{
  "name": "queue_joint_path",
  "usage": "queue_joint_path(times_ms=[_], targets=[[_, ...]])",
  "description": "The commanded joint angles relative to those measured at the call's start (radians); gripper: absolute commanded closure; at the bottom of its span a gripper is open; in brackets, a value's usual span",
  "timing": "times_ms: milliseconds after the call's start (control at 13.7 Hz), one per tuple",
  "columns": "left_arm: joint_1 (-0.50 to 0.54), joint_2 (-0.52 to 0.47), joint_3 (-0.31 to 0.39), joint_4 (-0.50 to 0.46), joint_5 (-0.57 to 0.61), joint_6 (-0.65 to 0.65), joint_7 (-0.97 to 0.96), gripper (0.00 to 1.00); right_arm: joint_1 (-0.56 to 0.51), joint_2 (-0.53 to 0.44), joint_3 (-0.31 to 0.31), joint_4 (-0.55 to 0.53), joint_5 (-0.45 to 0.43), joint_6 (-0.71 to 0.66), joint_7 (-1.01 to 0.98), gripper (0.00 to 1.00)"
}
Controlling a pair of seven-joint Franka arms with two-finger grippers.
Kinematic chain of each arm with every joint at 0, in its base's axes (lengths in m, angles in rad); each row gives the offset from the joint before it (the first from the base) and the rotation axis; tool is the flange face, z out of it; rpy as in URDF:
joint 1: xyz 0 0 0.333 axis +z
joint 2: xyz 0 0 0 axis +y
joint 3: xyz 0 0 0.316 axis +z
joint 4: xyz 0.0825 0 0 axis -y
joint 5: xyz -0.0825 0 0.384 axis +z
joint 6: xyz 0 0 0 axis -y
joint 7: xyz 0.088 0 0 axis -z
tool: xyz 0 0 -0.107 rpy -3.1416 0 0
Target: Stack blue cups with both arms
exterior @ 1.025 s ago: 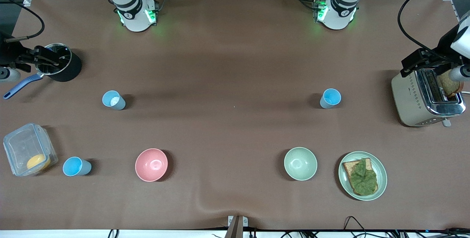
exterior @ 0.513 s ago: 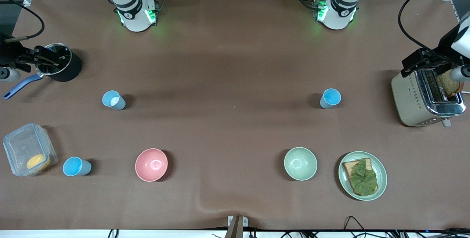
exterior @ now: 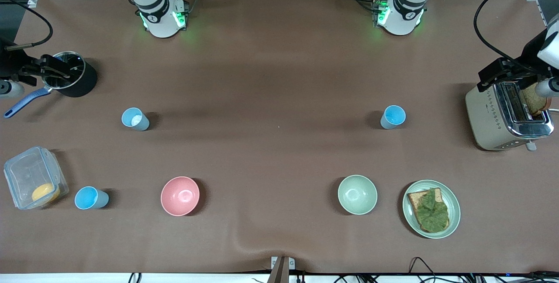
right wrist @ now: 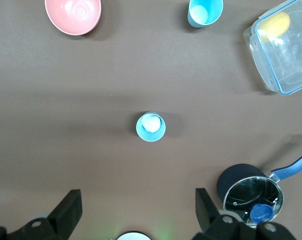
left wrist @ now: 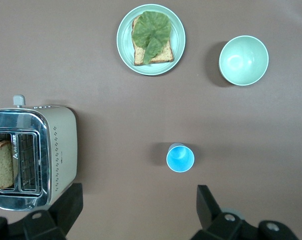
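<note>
Blue cups stand upright and well apart on the desk — three of them. One is toward the right arm's end, with something white inside; a second sits nearer the front camera, between the clear lidded box and the pink bowl; the third is toward the left arm's end, farther from the camera than the green bowl.

Nothing is stacked yet, so the task seems to be at its very start. The left gripper hangs high over the desk near the third cup, fingers spread wide and empty; the right gripper hangs likewise over the desk near the first cup, wide and empty.

Likely next — each arm descends over its nearest cup, straddles the rim, and closes gently, since the light tapered plastic could tip or slip.
</note>
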Motion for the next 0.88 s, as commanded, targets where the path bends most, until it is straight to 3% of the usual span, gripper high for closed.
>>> queue_joint_path(times_ms=[0, 806], targets=[[0.003, 0.004, -0.004, 0.019, 0.008, -0.022, -0.021, 0.0, 0.009, 0.014, -0.008, 0.027, -0.01, -0.02, 0.018, 0.0], [0.001, 0.004, -0.004, 0.019, 0.008, -0.022, -0.021, 0.0, 0.003, 0.027, -0.008, 0.027, -0.01, -0.018, 0.018, 0.0]])
